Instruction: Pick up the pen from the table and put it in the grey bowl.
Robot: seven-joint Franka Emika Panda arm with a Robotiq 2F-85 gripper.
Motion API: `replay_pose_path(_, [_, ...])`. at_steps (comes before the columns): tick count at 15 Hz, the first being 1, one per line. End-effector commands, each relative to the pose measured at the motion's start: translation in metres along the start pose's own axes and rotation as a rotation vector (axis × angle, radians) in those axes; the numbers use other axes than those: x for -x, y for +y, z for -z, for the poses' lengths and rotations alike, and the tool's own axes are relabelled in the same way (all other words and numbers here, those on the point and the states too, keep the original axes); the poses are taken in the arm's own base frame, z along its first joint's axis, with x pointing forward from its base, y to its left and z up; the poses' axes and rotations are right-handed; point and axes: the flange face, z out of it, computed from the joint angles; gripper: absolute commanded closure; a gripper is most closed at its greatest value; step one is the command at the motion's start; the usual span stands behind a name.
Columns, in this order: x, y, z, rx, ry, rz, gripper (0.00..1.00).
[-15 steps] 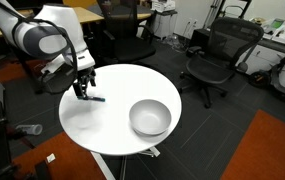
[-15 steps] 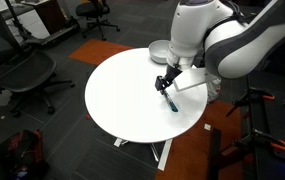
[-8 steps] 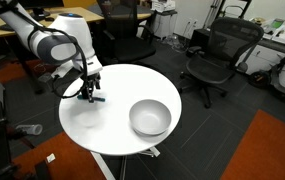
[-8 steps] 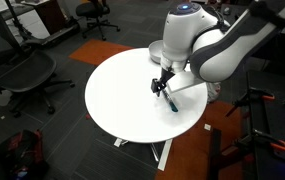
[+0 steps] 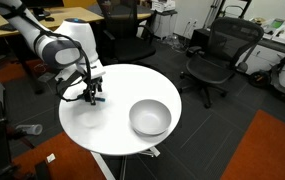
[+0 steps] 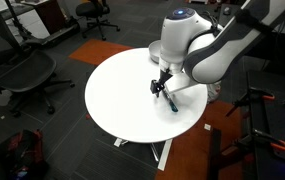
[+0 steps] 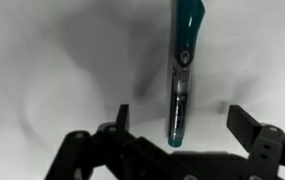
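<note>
The pen [image 7: 182,72] lies on the round white table [image 5: 117,135], dark with teal ends. In the wrist view it runs straight up from between my gripper's [image 7: 182,118] two fingers, which stand wide apart on either side of it, not touching it. In both exterior views the gripper [image 5: 89,93] [image 6: 161,86] is low over the table with the pen [image 6: 169,99] under it. The grey bowl [image 5: 150,117] stands on the table apart from the gripper; in an exterior view it [image 6: 159,50] is mostly hidden behind the arm.
Black office chairs [image 5: 214,55] [image 6: 22,70] stand around the table. Wooden desks [image 5: 42,22] are behind. An orange carpet patch [image 5: 272,150] lies on the floor. The table's white top [image 6: 122,95] is bare beside the pen.
The gripper has come down closer to the table over the pen and shifted slightly. The pen and the bowl have not moved.
</note>
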Motion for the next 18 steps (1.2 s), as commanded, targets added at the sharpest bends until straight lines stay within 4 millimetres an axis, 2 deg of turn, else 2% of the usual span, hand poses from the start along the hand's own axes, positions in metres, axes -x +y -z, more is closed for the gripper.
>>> replay_pose_path(1, [-0.003,-0.004,-0.003,0.01,-0.019,0.013,0.0])
replay_pose_path(2, [-0.003,-0.004,-0.004,0.01,-0.02,0.017,0.0])
replay_pose_path(3, [-0.004,-0.004,-0.005,0.01,-0.019,0.015,0.25])
replay_pose_path(4, [-0.004,-0.005,-0.005,0.009,-0.015,0.015,0.26])
replay_pose_path(13, [-0.008,-0.011,-0.003,0.003,-0.01,0.01,0.95])
replay_pose_path(14, [-0.007,-0.011,-0.002,0.004,-0.012,0.01,1.0])
replay_pose_path(16, [-0.009,-0.011,0.008,0.007,0.0,0.007,0.95])
replay_pose_path(18, [-0.013,-0.01,0.022,-0.004,0.016,0.005,0.95])
